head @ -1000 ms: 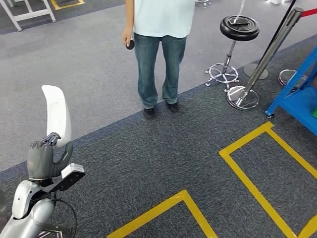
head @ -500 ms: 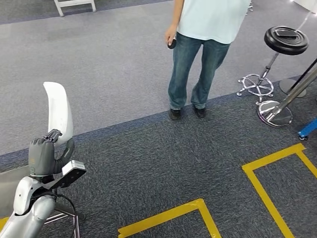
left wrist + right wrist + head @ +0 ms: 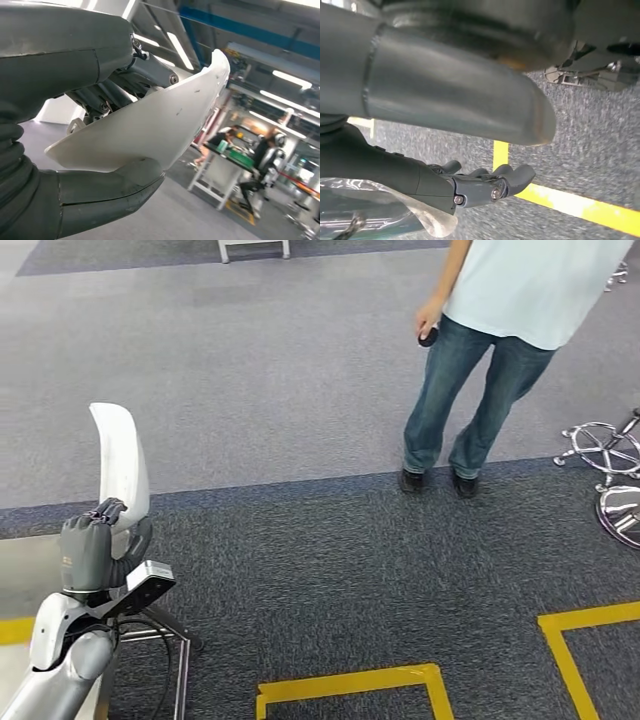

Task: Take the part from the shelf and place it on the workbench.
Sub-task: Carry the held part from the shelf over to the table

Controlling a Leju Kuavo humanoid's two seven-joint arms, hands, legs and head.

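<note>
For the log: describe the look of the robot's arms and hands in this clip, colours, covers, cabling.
The left arm is smooth silver with rounded shells; a black cable loops beside it. A black-and-silver camera block sits at the wrist. The left hand is grey with a ribbed cover, a thick grey thumb and darker fingers. The right hand has dark grey fingers with small silver screws.

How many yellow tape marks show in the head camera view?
3: a corner outline at bottom centre, another corner at lower right, and a short strip at the left edge on a paler surface. More may lie outside the frame.
</note>
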